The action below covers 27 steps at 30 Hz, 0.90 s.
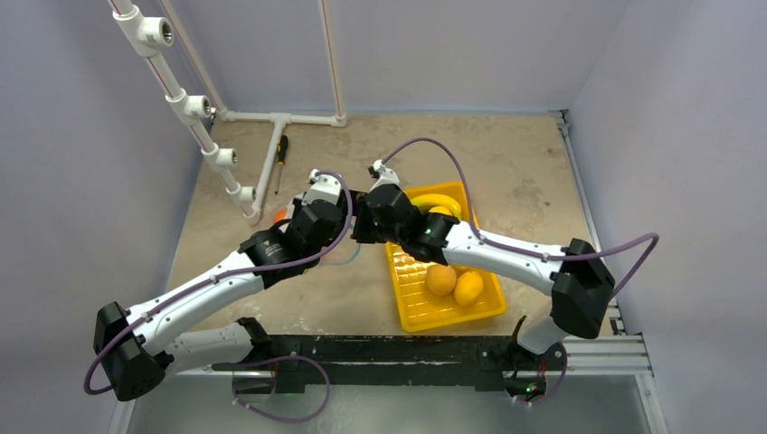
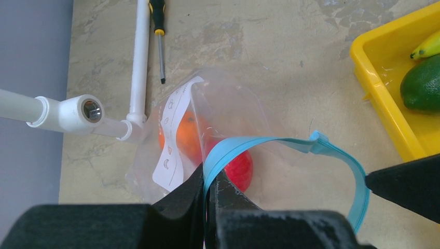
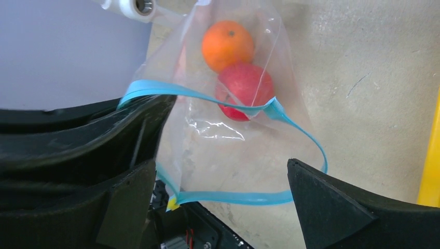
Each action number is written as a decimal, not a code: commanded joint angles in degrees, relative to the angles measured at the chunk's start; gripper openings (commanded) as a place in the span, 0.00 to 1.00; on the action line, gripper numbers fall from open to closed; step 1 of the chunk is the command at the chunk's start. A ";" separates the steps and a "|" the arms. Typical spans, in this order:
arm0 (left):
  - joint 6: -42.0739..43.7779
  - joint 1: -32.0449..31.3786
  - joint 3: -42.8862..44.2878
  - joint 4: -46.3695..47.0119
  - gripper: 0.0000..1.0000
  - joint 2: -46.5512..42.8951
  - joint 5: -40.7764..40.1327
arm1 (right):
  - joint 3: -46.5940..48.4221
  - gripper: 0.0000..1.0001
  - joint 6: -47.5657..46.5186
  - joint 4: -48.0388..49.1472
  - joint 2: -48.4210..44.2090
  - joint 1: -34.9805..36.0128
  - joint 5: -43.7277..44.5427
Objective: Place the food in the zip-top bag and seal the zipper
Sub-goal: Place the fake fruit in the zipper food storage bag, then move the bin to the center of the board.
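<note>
We're mid-loading: left gripper [image 2: 210, 192] pinches the teal-blue zipper strip [image 2: 290, 142] of the clear plastic bag [image 2: 233, 109] at bottom centre, right gripper [image 3: 220, 171] gapes released. Next, we judge: more fruit [image 1: 441, 278] from the yellow tray [image 1: 452, 320].

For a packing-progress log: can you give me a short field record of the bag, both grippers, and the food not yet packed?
bag: zip-top bag, mouth open
zipper: unsealed, bowed into a loop
in bag: bagged orange, red fruit
left gripper: shut on the zipper
right gripper: open, at the bag's mouth
yellow tray: holds banana, green fruit, round orange piece, lemon
</note>
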 commanded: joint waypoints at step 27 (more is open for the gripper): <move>0.07 0.10 0.44 2.12 0.00 0.48 -0.39 | -6.51 0.81 -0.49 -24.08 -5.78 0.45 11.07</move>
